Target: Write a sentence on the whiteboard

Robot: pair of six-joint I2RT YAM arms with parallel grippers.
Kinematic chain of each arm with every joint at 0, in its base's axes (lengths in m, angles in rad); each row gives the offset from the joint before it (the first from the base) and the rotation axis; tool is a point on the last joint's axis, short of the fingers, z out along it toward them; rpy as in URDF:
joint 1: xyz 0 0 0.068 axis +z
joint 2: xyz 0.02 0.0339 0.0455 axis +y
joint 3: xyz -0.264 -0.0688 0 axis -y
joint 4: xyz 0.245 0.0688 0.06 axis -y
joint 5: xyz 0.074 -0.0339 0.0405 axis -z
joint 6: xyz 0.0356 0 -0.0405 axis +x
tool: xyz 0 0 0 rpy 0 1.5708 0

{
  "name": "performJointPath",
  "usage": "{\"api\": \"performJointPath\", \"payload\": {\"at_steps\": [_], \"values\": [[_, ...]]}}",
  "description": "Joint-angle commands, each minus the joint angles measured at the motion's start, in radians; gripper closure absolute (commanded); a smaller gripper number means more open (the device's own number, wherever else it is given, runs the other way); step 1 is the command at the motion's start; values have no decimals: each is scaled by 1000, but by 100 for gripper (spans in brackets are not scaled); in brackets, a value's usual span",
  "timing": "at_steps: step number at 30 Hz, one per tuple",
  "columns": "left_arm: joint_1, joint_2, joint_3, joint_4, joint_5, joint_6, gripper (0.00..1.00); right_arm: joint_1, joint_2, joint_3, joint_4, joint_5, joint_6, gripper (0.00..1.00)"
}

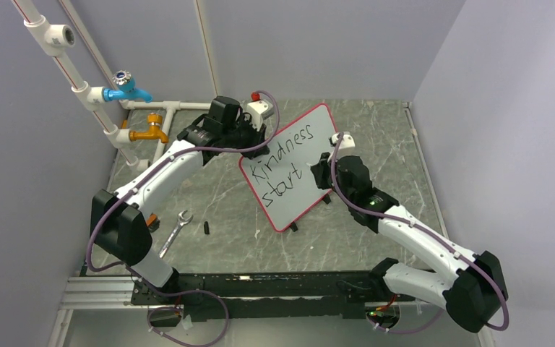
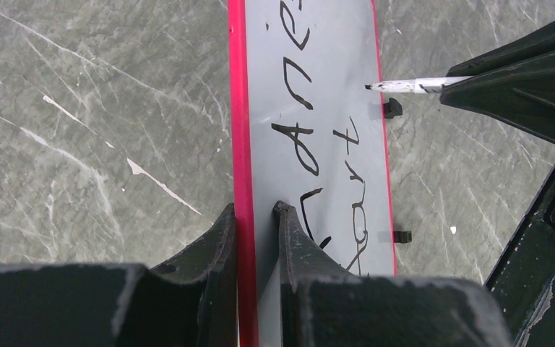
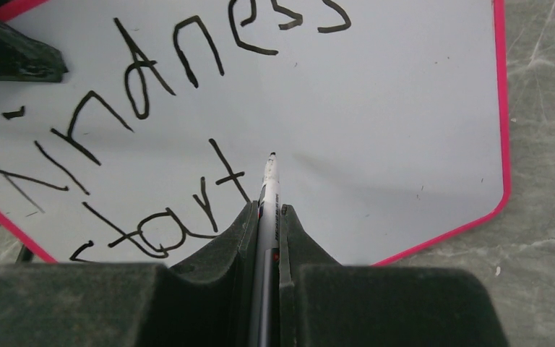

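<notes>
The whiteboard (image 1: pixel 296 166) leans tilted near the middle of the tabletop (image 1: pixel 217 195). The left gripper (image 2: pixel 256 211) pinches its red rim. The right gripper (image 3: pixel 267 210) pinches the marker (image 3: pixel 269 177) just after "start" in the sentence (image 1: pixel 282 163). Too much pressure there can make the board slip and spoil the next letter.

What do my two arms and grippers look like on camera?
The left arm and right arm match: white rounded shells, chunky black joint housings, a thin purple cable looped along each. The left gripper and right gripper have matte black tapering fingers with scuffed edges. A white camera block sits at each wrist.
</notes>
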Motion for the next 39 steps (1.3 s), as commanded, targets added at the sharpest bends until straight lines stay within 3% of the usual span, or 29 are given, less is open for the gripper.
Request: {"api": "performJointPath", "payload": {"at_steps": [1, 15, 39], "values": [[-13, 52, -24, -124, -77, 144, 100, -15, 43, 50, 72, 38, 16, 100], [-14, 55, -17, -134, -72, 144, 100, -38, 153, 93, 96, 0, 26, 100], [-13, 47, -17, -136, -82, 146, 100, -36, 150, -2, 98, -163, 77, 100]]}}
